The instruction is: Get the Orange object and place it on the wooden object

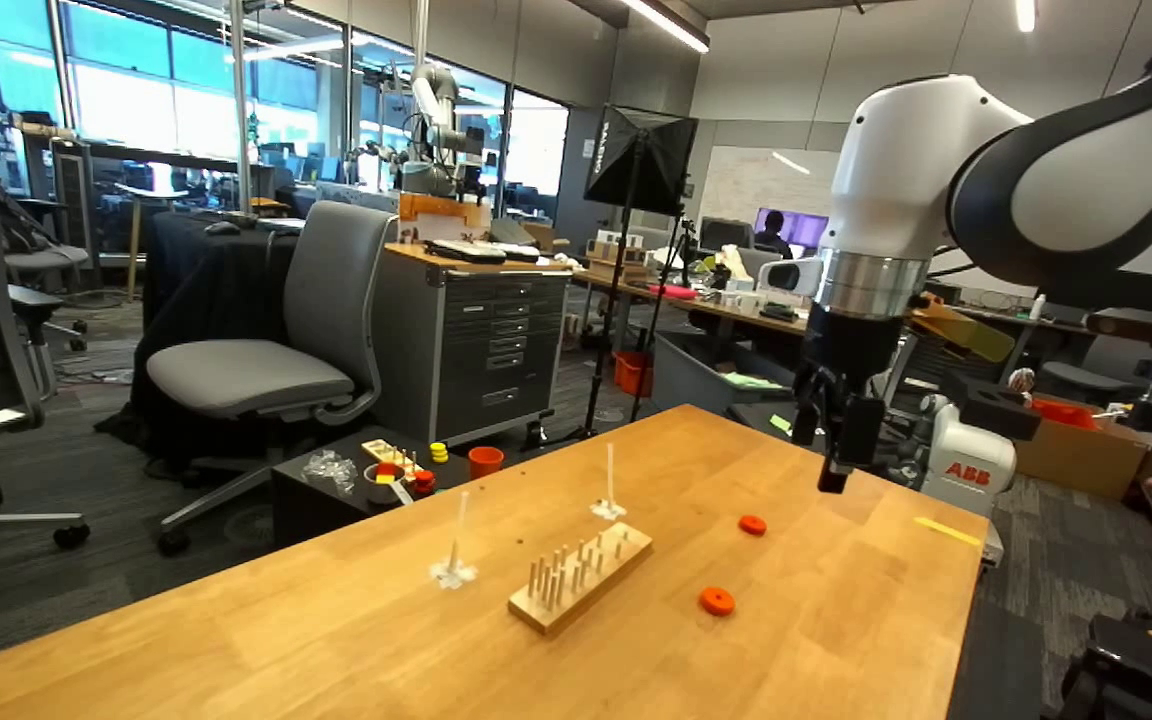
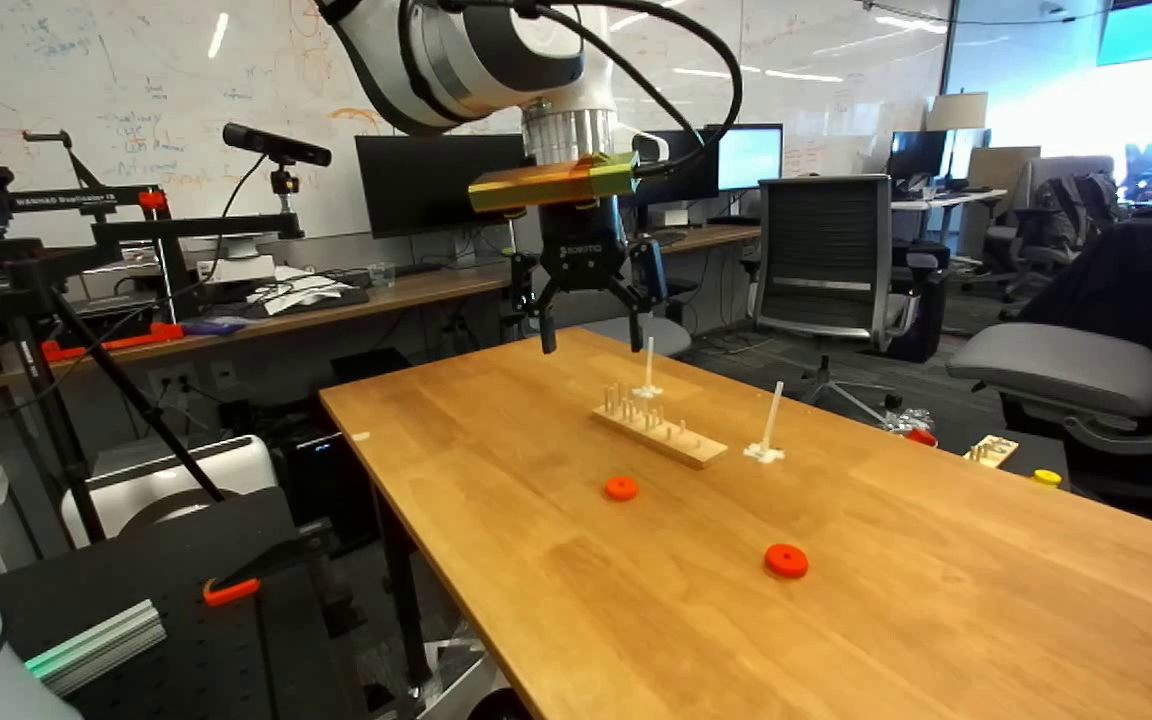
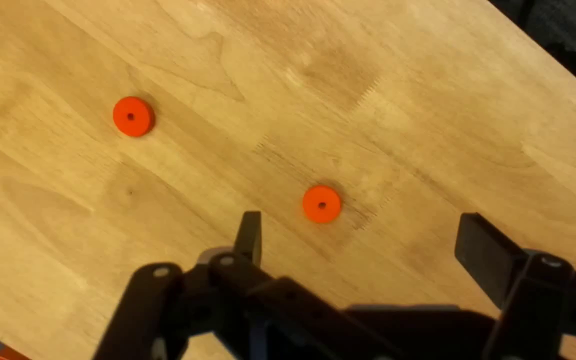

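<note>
Two small orange-red discs with centre holes lie flat and apart on the table; which is the Orange object I cannot tell. The disc (image 3: 322, 209) closer to my gripper in the wrist view sits ahead of the gap between the fingers, and the farther disc (image 3: 138, 120) is up and to the left. In both exterior views the discs (image 1: 717, 601) lie beside the wooden object (image 1: 591, 585), a pale slab bearing rows of thin upright pegs. Well above the table hangs my gripper (image 2: 592, 350), open, touching nothing. The wooden object is out of the wrist view.
A light wooden table (image 1: 836, 640) carries everything. Two thin white upright sticks (image 1: 610, 475) stand taped down beside the slab. Off the table's far edge, a low black box (image 1: 321, 515) holds a red cup (image 1: 485, 462) and other small pieces. A yellow tape strip (image 1: 948, 531) marks the table.
</note>
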